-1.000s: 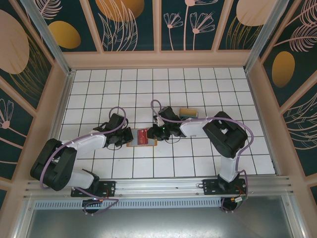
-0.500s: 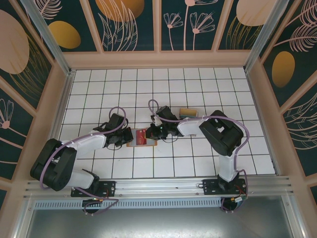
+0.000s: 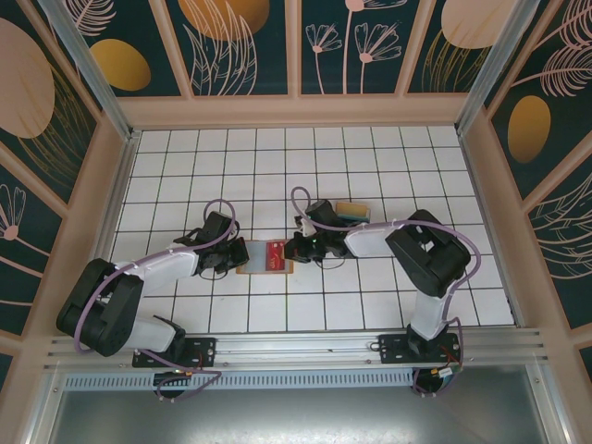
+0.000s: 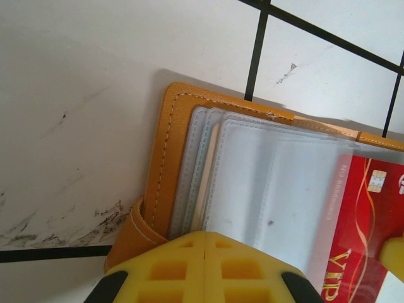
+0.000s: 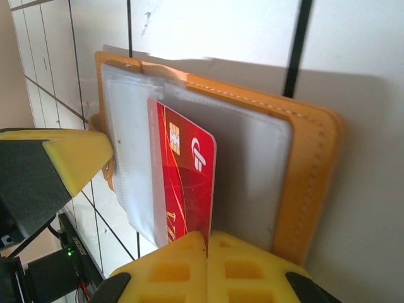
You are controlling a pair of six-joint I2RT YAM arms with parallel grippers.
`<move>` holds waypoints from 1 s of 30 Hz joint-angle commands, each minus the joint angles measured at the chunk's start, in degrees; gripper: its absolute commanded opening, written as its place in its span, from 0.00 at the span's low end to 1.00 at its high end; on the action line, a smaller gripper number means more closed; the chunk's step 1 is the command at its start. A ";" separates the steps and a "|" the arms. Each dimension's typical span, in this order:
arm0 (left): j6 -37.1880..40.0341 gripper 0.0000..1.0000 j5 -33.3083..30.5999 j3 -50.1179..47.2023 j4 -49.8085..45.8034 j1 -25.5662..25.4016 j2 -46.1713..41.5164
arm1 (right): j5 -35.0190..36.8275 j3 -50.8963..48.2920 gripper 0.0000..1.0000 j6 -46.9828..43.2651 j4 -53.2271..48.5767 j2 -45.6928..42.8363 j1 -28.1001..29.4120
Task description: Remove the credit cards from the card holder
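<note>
Extraction under way. Open card holder (image 3: 266,256) toward near edge of table (image 3: 370,166), pinned by closed left gripper (image 4: 205,243); red card (image 5: 186,183) half out of sleeve (image 5: 129,158), pinched in closed right gripper (image 5: 206,243). Calls for steady pull clear.

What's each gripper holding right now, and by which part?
Right fingers pinch the red card by its exposed edge. Left fingers are shut over the sleeves of the card holder by its tab; grip unclear.
</note>
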 commanded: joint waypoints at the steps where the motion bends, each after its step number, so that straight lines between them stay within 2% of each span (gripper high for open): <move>1: 0.25 0.00 -0.53 -1.53 -3.68 0.11 0.15 | 0.26 -1.94 0.00 -2.30 -3.17 -2.55 -1.27; 14: 0.59 0.00 -0.74 -1.11 -3.99 0.11 -0.43 | 1.94 -2.00 0.00 -7.03 -10.53 -10.35 -5.08; 22: -0.40 0.01 -5.43 0.65 -5.53 0.11 -4.48 | 7.51 2.44 0.00 -13.32 -20.50 -15.87 -7.21; 27: -1.07 0.12 -7.07 2.71 -5.46 0.11 -9.48 | 14.60 9.09 0.00 -21.61 -31.15 -17.83 -7.52; 30: -1.25 0.28 -7.19 3.64 -4.79 0.11 -12.04 | 18.58 13.28 0.00 -26.41 -36.45 -18.86 -7.48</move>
